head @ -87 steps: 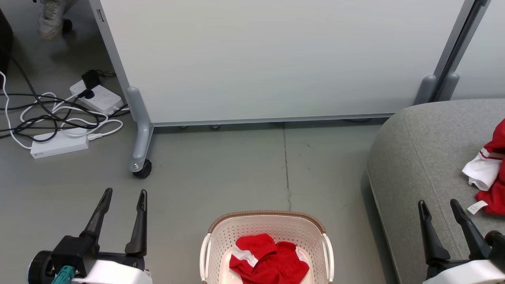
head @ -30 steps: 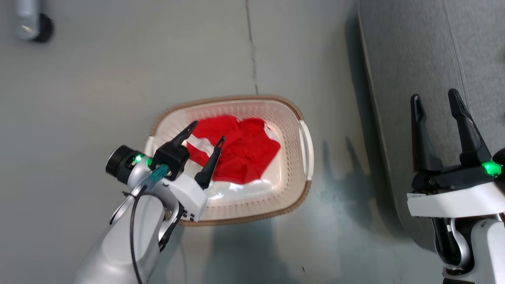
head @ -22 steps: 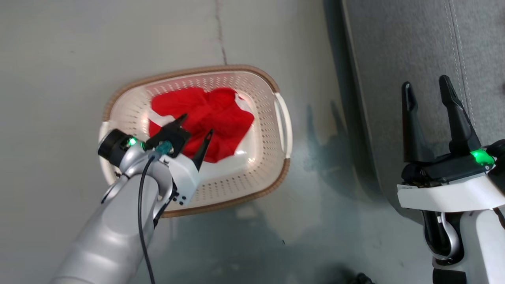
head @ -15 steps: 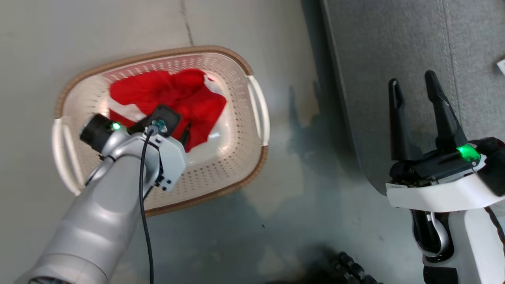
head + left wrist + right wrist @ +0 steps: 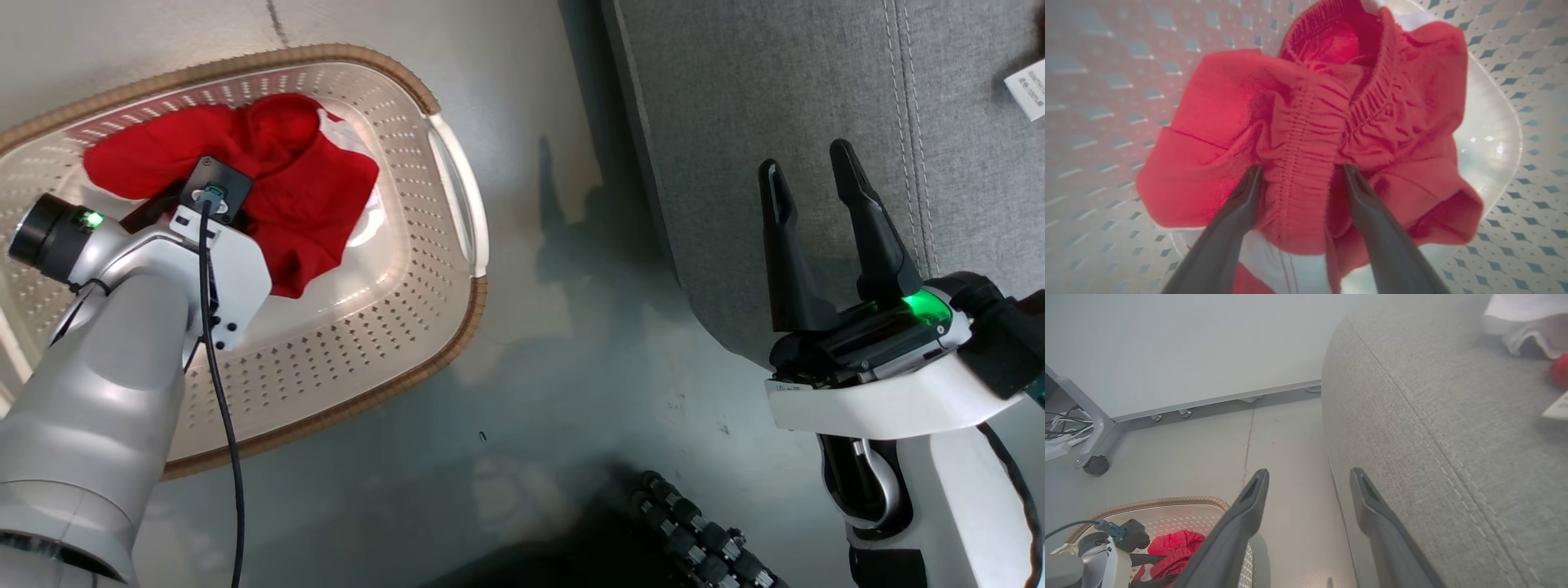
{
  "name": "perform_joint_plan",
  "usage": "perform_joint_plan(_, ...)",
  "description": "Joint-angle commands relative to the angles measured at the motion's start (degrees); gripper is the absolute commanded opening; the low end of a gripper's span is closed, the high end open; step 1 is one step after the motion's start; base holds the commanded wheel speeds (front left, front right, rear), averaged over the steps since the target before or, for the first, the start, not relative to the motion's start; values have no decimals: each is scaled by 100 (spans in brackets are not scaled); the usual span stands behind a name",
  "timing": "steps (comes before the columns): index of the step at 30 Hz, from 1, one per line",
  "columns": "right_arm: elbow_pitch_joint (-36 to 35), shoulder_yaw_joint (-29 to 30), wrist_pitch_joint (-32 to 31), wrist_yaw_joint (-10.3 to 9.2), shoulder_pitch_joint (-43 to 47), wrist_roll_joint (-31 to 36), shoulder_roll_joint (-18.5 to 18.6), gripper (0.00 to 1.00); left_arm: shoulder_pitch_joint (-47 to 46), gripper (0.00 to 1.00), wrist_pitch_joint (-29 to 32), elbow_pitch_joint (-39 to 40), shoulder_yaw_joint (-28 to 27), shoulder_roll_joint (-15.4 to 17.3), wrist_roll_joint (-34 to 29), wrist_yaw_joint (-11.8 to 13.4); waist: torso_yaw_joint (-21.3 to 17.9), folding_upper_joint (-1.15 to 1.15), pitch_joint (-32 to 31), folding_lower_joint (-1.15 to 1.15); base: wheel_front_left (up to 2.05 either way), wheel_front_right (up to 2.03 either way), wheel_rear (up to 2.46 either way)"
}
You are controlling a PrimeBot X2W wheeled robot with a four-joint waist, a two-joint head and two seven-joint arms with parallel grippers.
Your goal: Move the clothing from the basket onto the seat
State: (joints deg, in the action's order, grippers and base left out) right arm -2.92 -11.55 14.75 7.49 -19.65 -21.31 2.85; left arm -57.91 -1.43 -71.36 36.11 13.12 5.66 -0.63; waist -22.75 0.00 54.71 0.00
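Note:
The cream basket (image 5: 367, 318) stands on the floor at the left, holding red clothing (image 5: 310, 188) with white trim. My left wrist (image 5: 216, 237) hangs over that heap and hides the fingers. In the left wrist view my left gripper (image 5: 1299, 173) is open, its fingers (image 5: 1237, 216) pressed into the red clothing (image 5: 1306, 134) on either side of the gathered waistband. My right gripper (image 5: 804, 159) stands open and empty over the front edge of the grey seat (image 5: 775, 82). The right wrist view has that gripper (image 5: 1310, 473) between floor and seat (image 5: 1453, 437), with the basket (image 5: 1167, 504) below left.
A white and red garment (image 5: 1515, 322) and a white tag (image 5: 1029, 90) lie on the seat. A pale panel (image 5: 1188, 347) on a castor (image 5: 1096, 465) stands behind the basket, with cables (image 5: 1061, 433) at its left. A dark ribbed part (image 5: 694, 531) shows at the bottom.
The head view has tipped further down and shifted, so the basket now sits at the left. My left gripper has sunk into the basket onto the red clothing. The right gripper stays open.

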Motion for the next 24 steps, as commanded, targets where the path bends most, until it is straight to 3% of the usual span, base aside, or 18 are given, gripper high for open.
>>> perform_joint_plan(1, -35, -5, 65, 1, -91, -52, 12, 100, -102, 100, 57, -43, 37, 47, -44, 73, -90, 0, 92, 0, 0, 0, 0)
perform_joint_plan(3, -65, -42, 59, 1, -87, -96, 11, 100, -128, 100, 149, -90, 105, 125, -110, 154, -127, 0, 124, 0, 0, 0, 0)
perform_joint_plan(4, -83, -55, 59, 1, -89, -121, 12, 100, -139, 67, 221, -113, 174, 161, -187, 197, -142, 0, 137, 0, 0, 0, 0)
perform_joint_plan(5, -100, -69, 58, 1, -90, -130, 12, 100, -151, 44, 268, -128, 241, 191, -239, 232, -154, 0, 150, 0, 0, 0, 0)
perform_joint_plan(6, -112, -78, 56, 1, -91, -149, 12, 100, -164, 0, 303, -139, 291, 202, -272, 259, -165, 0, 156, 0, 0, 0, 0)
perform_joint_plan(14, -152, -85, 57, 1, -127, -103, 12, 100, -273, 0, 355, -193, 563, 245, -440, 306, -118, 0, 90, 0, 0, 0, 0)
perform_joint_plan(24, -58, 38, 56, 1, -1, 210, 13, 100, 122, 0, -759, -27, 286, -334, 117, 74, 357, 0, -589, 0, 0, 0, 0)
